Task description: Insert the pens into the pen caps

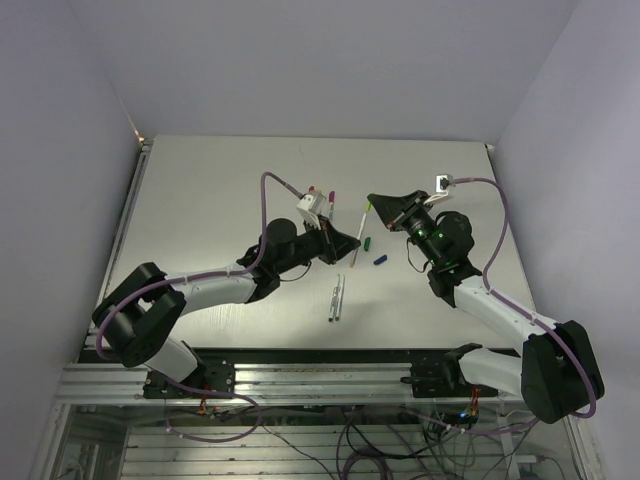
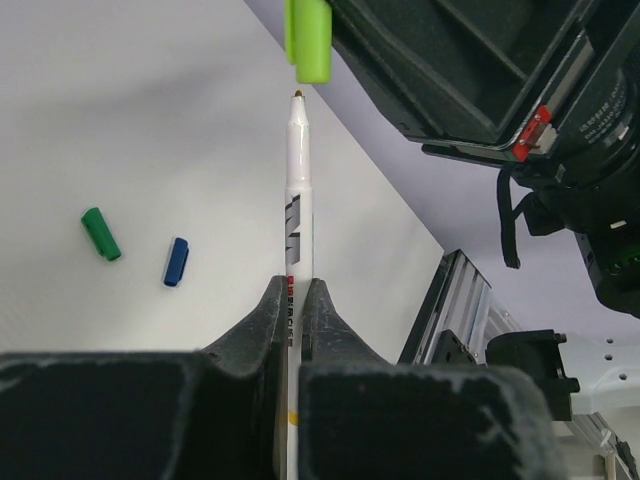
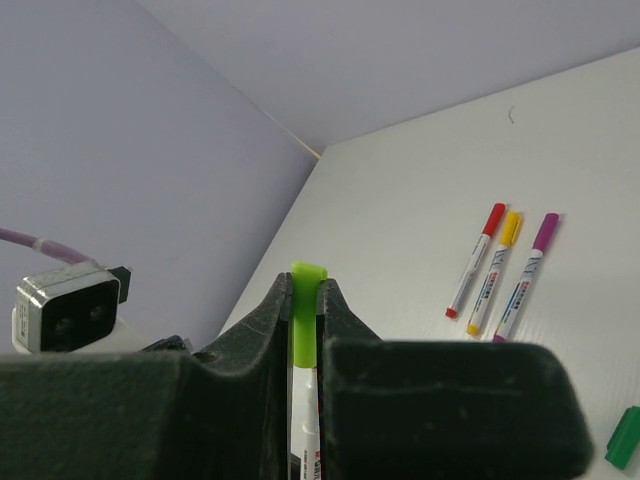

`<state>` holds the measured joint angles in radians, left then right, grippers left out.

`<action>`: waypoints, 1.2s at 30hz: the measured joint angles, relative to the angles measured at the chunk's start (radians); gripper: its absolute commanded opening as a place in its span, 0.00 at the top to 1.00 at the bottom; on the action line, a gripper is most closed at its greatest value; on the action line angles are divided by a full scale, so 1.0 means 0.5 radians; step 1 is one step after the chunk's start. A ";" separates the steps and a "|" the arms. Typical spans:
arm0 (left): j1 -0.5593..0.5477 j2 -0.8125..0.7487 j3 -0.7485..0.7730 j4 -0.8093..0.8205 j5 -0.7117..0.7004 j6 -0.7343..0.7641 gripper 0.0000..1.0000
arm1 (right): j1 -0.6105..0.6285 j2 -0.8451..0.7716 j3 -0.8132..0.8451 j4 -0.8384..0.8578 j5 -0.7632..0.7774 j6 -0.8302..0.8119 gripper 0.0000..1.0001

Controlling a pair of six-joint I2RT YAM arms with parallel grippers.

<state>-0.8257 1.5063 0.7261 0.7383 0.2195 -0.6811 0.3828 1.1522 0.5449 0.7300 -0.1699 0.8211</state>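
Note:
My left gripper (image 1: 349, 245) (image 2: 295, 285) is shut on a white pen (image 2: 299, 190) (image 1: 358, 232), held above the table with its bare tip pointing at my right gripper. My right gripper (image 1: 374, 203) (image 3: 307, 283) is shut on a light-green cap (image 3: 307, 312) (image 2: 308, 40). The pen tip sits just under the cap's mouth, in line with it, with a small gap. A dark green cap (image 2: 100, 233) (image 1: 367, 242) and a blue cap (image 2: 176, 261) (image 1: 380, 260) lie loose on the table. Two uncapped pens (image 1: 335, 298) lie side by side nearer the bases.
Three capped pens, red (image 3: 476, 260), yellow (image 3: 495, 270) and purple (image 3: 527, 275), lie together on the far part of the table. The metal rail (image 1: 300, 362) runs along the table's near edge. Walls close the table on three sides.

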 measured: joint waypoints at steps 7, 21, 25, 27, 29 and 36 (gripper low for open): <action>0.000 -0.002 -0.011 0.005 -0.033 0.000 0.93 | 0.000 0.000 -0.014 0.000 -0.012 0.003 1.00; 0.000 -0.002 -0.011 0.004 -0.031 0.000 0.93 | 0.000 0.009 -0.032 0.042 -0.011 0.003 1.00; 0.000 -0.001 -0.011 0.001 -0.031 0.000 0.93 | 0.000 0.031 -0.031 0.057 0.003 -0.005 1.00; 0.000 -0.002 -0.011 0.002 -0.031 -0.001 0.93 | 0.000 0.033 -0.027 0.056 0.012 -0.021 1.00; 0.000 -0.001 -0.011 0.005 -0.030 -0.001 0.93 | 0.000 0.034 -0.016 0.054 0.023 -0.034 1.00; 0.000 -0.001 -0.011 0.011 -0.023 -0.001 0.93 | 0.000 0.034 0.002 0.054 0.060 -0.073 1.00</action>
<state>-0.8257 1.5059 0.7208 0.7441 0.2081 -0.6815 0.3828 1.1694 0.5457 0.7570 -0.1402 0.7845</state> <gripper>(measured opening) 0.101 0.058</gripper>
